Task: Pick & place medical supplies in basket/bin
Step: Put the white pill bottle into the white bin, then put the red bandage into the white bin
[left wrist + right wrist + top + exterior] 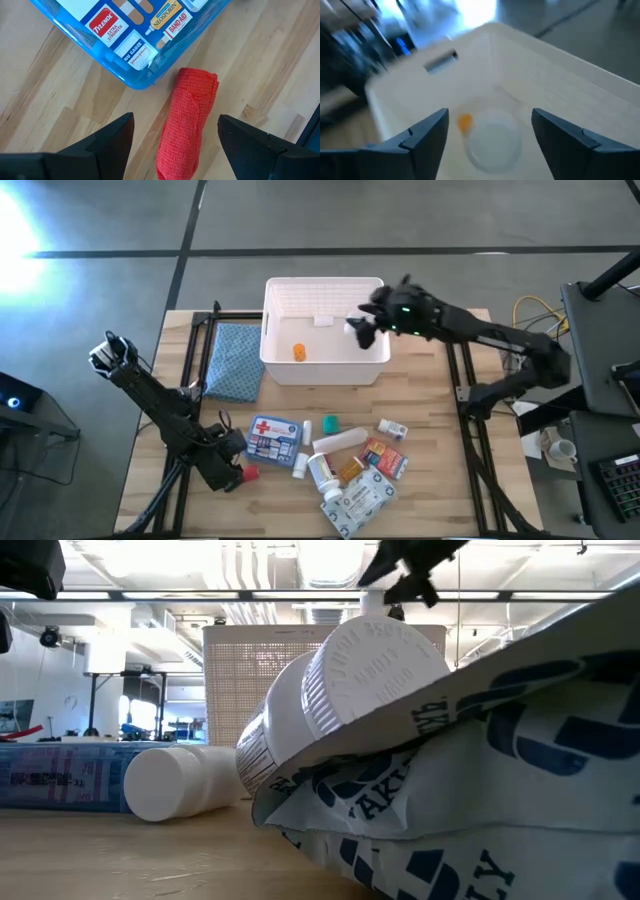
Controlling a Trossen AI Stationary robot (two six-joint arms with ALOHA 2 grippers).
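Observation:
The white bin (325, 370) stands at the table's far middle, with a small orange item (298, 352) on its floor. My right gripper (362, 330) hovers open over the bin's right part. In the blurred right wrist view a white round bottle (492, 137) shows between and below its spread fingers, apart from both. My left gripper (175, 145) is open near the table's front left, its fingers on either side of a red gauze roll (187, 120) that lies on the table beside the blue-white first-aid box (273, 437).
Right of the first-aid box lie several supplies: white bottles (340, 442), an orange pill bottle, a red-orange box and a grey-white pack (357, 500). A blue cloth (232, 360) lies left of the bin. In the low view a bottle (350, 690) leans on the pack (480, 800).

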